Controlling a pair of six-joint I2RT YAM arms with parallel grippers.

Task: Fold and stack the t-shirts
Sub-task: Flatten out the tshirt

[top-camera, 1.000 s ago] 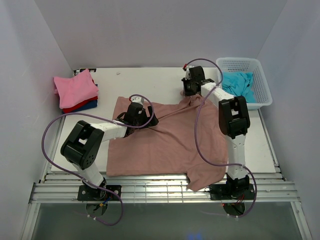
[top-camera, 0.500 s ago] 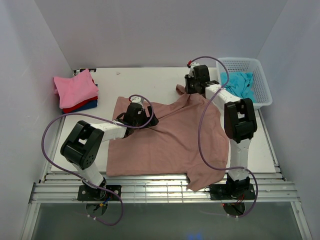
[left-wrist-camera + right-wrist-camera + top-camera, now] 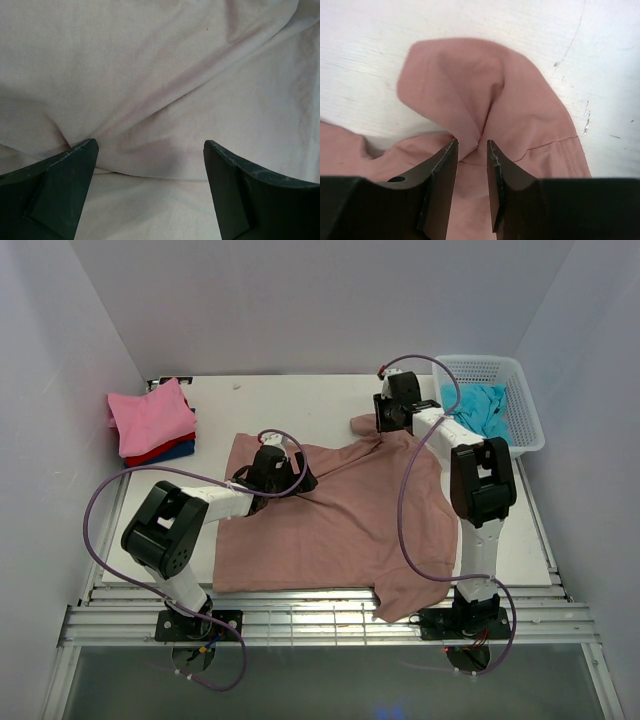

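The right gripper (image 3: 470,146) has its jaws slightly parted astride a raised crease at the far edge of the rose-brown t-shirt (image 3: 470,85), apparently loose rather than pinching. The left gripper (image 3: 150,145) gapes wide just above the shirt's upper middle. The shirt lies spread across the table (image 3: 300,400).
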